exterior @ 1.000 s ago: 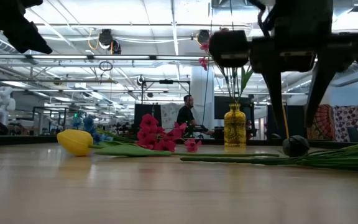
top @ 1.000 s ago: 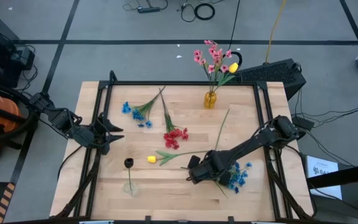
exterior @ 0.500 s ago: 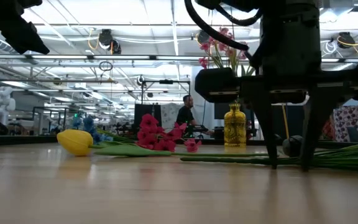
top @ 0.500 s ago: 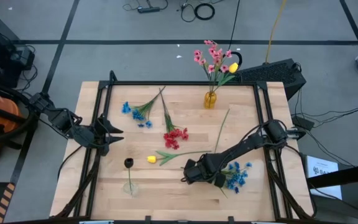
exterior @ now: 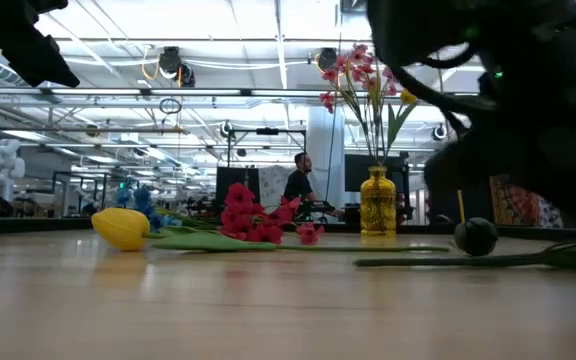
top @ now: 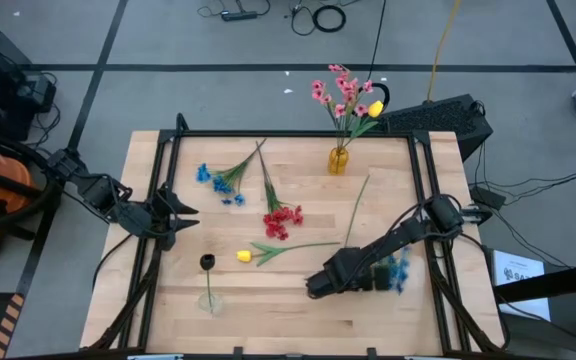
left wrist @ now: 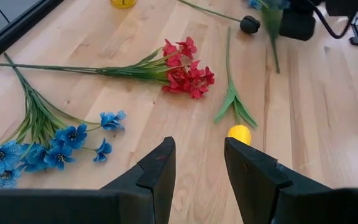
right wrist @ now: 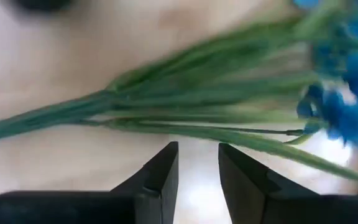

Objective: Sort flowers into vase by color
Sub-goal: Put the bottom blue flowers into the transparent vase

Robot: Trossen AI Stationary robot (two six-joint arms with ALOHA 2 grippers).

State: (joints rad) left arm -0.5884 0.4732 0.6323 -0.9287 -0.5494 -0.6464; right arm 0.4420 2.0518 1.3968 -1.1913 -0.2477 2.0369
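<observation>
Right gripper (top: 318, 285) has shifted lower over the blue flowers (top: 396, 270).
Its fingers (right wrist: 157, 177) stand parted, grasping nothing.

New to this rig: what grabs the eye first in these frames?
Probably the yellow vase at the table's far edge, already holding pink sprigs and a yellow bud. Next, the right gripper, down low over the blue sprig near the front right, jaws apart above its green stems with nothing held. Loose flowers lie mid-table: a red cluster, a yellow tulip and a second blue bunch; the left gripper waits at the left edge.
</observation>
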